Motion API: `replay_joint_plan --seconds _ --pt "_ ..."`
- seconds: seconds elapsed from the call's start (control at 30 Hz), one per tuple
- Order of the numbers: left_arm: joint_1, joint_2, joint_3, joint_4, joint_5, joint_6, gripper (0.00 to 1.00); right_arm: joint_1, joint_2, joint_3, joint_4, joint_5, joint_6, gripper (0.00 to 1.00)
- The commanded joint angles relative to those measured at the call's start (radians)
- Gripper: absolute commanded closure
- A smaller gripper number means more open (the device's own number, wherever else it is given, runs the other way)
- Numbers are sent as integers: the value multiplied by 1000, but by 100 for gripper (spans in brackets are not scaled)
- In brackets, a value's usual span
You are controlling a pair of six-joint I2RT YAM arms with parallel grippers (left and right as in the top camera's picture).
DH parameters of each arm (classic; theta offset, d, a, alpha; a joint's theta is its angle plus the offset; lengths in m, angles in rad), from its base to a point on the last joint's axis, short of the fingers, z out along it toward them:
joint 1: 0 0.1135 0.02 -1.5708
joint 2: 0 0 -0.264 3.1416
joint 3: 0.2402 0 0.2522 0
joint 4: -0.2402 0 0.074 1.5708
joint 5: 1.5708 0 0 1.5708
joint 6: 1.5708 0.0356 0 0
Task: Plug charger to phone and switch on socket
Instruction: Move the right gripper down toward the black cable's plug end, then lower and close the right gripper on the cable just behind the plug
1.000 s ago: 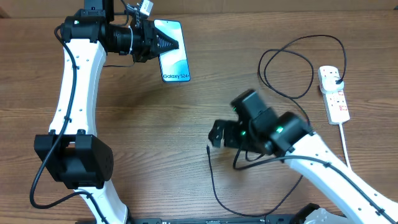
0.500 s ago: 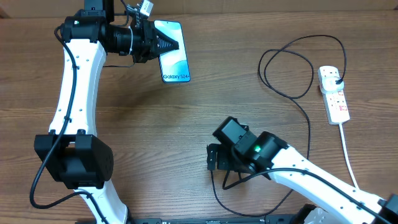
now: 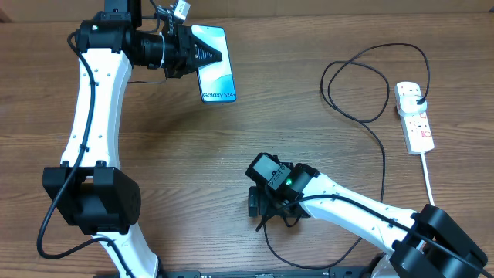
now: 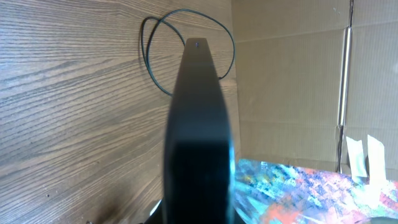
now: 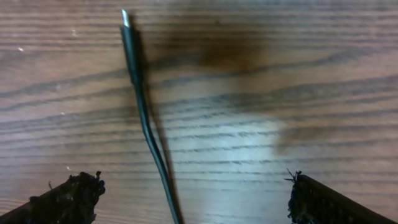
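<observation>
Right hand [image 3: 255, 203] spread wide astride charger [image 5: 138, 93] cable, left hand [image 3: 212, 55] pinched closed, tips over phone [image 3: 218, 77]

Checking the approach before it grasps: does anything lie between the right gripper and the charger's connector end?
Nothing visible does. In the right wrist view the charger and its connector tip lie on the bare table, the cable running between the open fingers of the right gripper.
</observation>
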Motion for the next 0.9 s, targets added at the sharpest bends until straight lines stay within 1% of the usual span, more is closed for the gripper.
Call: replay_joint_plan --seconds 0.0,0.13,0.27,0.37,0.6,0.87 --pt "3 -19 18 -7 11 23 96 5 26 -6 31 20 -6 1" --pt "3 -19 18 -17 9 23 96 5 80 -6 70 20 -25 3" --pt "3 -19 18 -19 9 23 96 5 130 -5 76 38 -40 7" --pt "3 -19 18 -19 8 25 96 5 138 -5 78 47 -55 7" --pt "3 -19 18 -19 8 34 96 5 138 -5 113 45 -62 14" --pt "3 -19 18 -19 8 38 96 5 148 -5 154 42 -61 14"
